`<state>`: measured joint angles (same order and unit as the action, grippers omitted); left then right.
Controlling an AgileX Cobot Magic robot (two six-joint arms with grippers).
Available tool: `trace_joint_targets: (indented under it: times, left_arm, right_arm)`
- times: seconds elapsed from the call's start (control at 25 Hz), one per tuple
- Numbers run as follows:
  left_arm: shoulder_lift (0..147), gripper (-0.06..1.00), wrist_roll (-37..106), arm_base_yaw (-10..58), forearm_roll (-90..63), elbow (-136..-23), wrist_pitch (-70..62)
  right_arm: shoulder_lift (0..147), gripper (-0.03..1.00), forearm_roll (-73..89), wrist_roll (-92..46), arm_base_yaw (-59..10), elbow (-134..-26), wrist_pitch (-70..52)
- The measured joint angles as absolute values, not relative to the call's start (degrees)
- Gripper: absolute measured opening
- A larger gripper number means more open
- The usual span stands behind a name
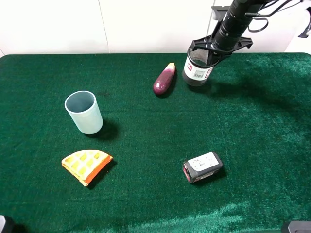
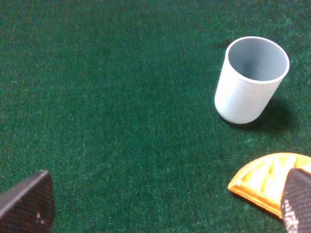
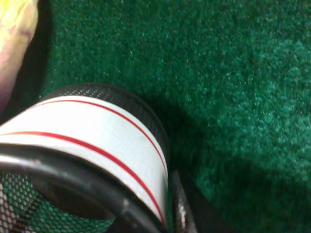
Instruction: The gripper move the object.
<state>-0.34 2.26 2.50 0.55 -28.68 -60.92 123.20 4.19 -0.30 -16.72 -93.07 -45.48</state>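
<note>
The black wire-mesh pen cup [image 1: 197, 69] with its white barcode label stands at the back of the green table, right of centre, and looks slightly tilted. My right gripper [image 1: 210, 54] comes down from above onto the cup's rim and grips its wall. The right wrist view shows the label with red lines [image 3: 92, 136] very close, with one finger [image 3: 181, 216] pressed against the outside of the wall. My left gripper [image 2: 160, 213] is open and empty, well above the table at the front left. Its fingertips [image 2: 24, 204] are wide apart.
A purple eggplant [image 1: 164, 79] lies just left of the pen cup. A pale blue plastic cup [image 1: 84, 112] stands upright at the left, with an orange waffle wedge [image 1: 86, 165] in front of it. A small black box [image 1: 202, 167] lies front centre-right.
</note>
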Motion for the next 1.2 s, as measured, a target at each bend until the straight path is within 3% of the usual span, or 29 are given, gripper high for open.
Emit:
trace_joint_targets:
  times: [0.6,0.68,0.88,0.92,1.2]
  left_arm:
    - [-0.34,0.94,2.26,2.5,0.6,-28.68,-60.92]
    - [-0.34,0.94,2.26,2.5,0.6,-28.68,-60.92]
    - [-0.34,0.94,2.26,2.5,0.6,-28.68,-60.92]
    - [-0.34,0.94,2.26,2.5,0.6,-28.68,-60.92]
    - [-0.34,0.94,2.26,2.5,0.6,-28.68,-60.92]
  right_arm:
    - [124.78,0.04,4.42,-0.3,-16.72,-93.07,-44.88]
    - [124.78,0.12,4.49,-0.3,-16.72,-93.07,-44.88]
    - [124.78,0.57,4.61,-0.3,-16.72,-93.07,-44.87]
    - [124.78,0.62,4.61,-0.3,-16.72,-93.07,-44.87]
    - [124.48,0.69,4.45,0.0,-16.72,-93.07,-44.92]
